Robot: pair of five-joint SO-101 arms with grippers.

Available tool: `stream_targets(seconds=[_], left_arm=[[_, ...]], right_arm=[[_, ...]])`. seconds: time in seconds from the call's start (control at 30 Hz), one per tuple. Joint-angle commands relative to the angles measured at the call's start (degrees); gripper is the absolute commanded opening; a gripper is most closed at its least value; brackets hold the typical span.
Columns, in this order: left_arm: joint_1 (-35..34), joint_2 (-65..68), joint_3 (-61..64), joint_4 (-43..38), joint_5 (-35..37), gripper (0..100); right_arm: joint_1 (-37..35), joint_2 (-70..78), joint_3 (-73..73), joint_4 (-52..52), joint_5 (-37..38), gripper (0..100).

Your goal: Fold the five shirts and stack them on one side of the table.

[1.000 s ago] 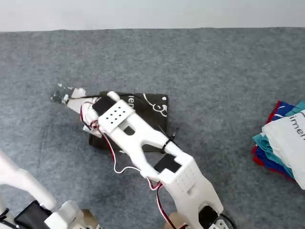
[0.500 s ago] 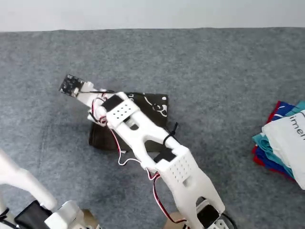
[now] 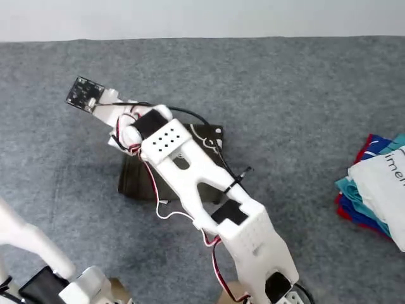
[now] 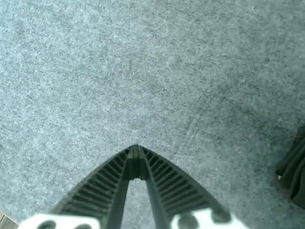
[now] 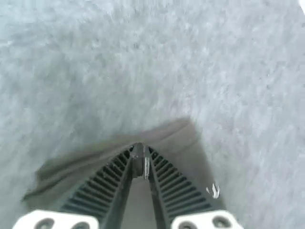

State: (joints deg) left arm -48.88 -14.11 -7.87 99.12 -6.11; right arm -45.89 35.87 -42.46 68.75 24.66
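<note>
The dark folded shirt with a white print (image 3: 136,180) lies flat on the grey felt surface (image 3: 285,95), left of centre in the high view. Much of it is covered by the white right arm (image 3: 202,183), which runs from the bottom middle of that frame diagonally towards the upper left. A corner of the shirt with part of the print shows just right of the arm.

In the right wrist view, the right gripper (image 5: 138,162) hangs over this shirt near one of its edges. Its ribbed black fingers are pressed together at the tips with nothing between them. I cannot tell whether the tips touch the cloth.

A small dark square circuit board (image 3: 82,94) sits at the far end of the right arm, past the shirt's upper left corner. Red and white wires (image 3: 152,196) loop along the arm's side.

At the right edge of the high view, well apart from the dark shirt, is a stack of folded shirts (image 3: 380,183). It has white on top, with teal, blue and red edges showing beneath.

The left arm (image 3: 31,244) sits in the lower left corner of the high view. The left gripper (image 4: 135,155) is also closed at the tips and empty. It is over bare felt, with the dark shirt's edge off to one side.
</note>
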Motion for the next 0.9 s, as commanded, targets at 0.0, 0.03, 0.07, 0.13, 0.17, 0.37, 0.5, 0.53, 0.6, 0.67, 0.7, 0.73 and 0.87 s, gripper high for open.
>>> stream_targets(seconds=[0.0, 0.03, 0.07, 0.13, 0.17, 0.37, 0.5, 0.53, 0.6, 0.67, 0.7, 0.73, 0.87], left_arm=[[0.35, -2.02, -0.04, 1.23, -0.44, 0], [0.35, -2.02, -0.04, 1.23, -0.35, 0], [0.35, -2.02, -0.04, 1.23, -0.35, 0], [0.35, -1.85, -0.04, 1.23, -0.26, 0], [0.35, -1.85, -0.04, 1.23, -0.26, 0], [0.35, -1.85, -0.04, 1.23, -0.26, 0], [0.35, -1.85, -0.04, 1.23, -0.26, 0], [0.35, -1.85, -0.04, 1.23, -0.26, 0], [0.35, -1.76, 0.48, 1.23, -0.26, 0], [0.35, -1.76, 1.89, 1.23, -0.35, 0], [0.35, -1.76, 2.86, 1.23, -0.35, 0], [0.26, -1.76, 3.74, 1.23, -0.35, 0], [0.18, -1.76, 5.93, 1.23, -0.35, 0]], right_arm=[[0.04, -6.73, -3.08, 9.10, -3.16, 1.2], [0.22, -7.52, -3.08, 11.74, -5.10, 1.2], [0.31, -8.04, -3.08, 14.20, -7.03, 1.2], [0.57, -9.19, -3.08, 18.86, -9.76, 1.2], [0.84, -9.71, -3.08, 20.97, -10.81, 1.2], [3.12, -10.95, -3.08, 31.16, -21.45, 1.2], [7.08, -10.86, -3.08, 33.98, -33.85, 1.3], [8.66, -10.86, -3.08, 33.89, -37.36, 1.6], [11.30, -10.42, -2.99, 33.45, -44.75, 5.0], [13.05, -9.71, -2.81, 33.89, -51.25, 11.2], [13.58, -9.45, -2.81, 33.98, -53.10, 14.4], [14.11, -9.19, -2.73, 34.15, -54.24, 17.7], [16.13, -8.57, -2.73, 34.15, -59.69, 25.8]])
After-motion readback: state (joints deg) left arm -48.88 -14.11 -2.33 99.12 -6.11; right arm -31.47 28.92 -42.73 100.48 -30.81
